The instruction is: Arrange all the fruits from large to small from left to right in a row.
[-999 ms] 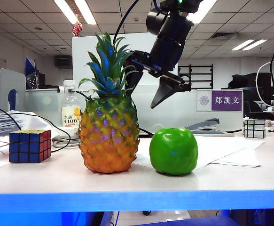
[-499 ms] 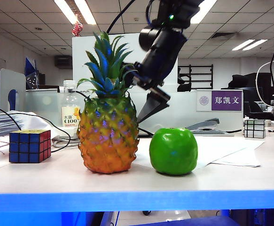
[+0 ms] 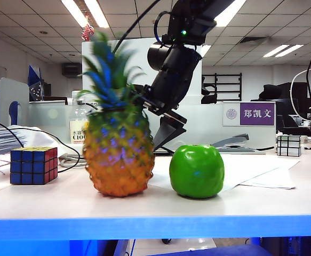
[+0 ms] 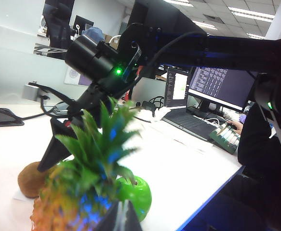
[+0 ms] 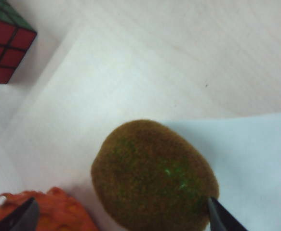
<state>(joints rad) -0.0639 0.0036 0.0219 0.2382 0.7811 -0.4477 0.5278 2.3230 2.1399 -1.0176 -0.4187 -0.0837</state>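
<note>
The pineapple [image 3: 118,157] stands left of centre, blurred and leaning left, with the green apple [image 3: 197,170] on its right. The brown kiwi [image 5: 154,180] lies behind them on white paper, hidden in the exterior view and also seen as the kiwi [image 4: 32,179] in the left wrist view. My right gripper [image 3: 156,140] reaches down behind the pineapple. It is open, its fingertips [image 5: 216,214] on either side of the kiwi, and one of them is close against the pineapple's orange skin [image 5: 51,211]. My left gripper [image 4: 123,219] hangs shut, above and in front of the pineapple [image 4: 77,197] and apple [image 4: 136,193].
A Rubik's cube [image 3: 33,165] sits at the front left, and another cube [image 3: 289,145] stands far right at the back. A water bottle [image 3: 79,128], a stapler [image 3: 232,143] and loose paper sheets [image 3: 256,170] lie behind. The table's blue front edge [image 3: 155,226] is close.
My right gripper has come down and to the left, behind the pineapple. The pineapple has tipped and shifted left. The apple has stayed put.
</note>
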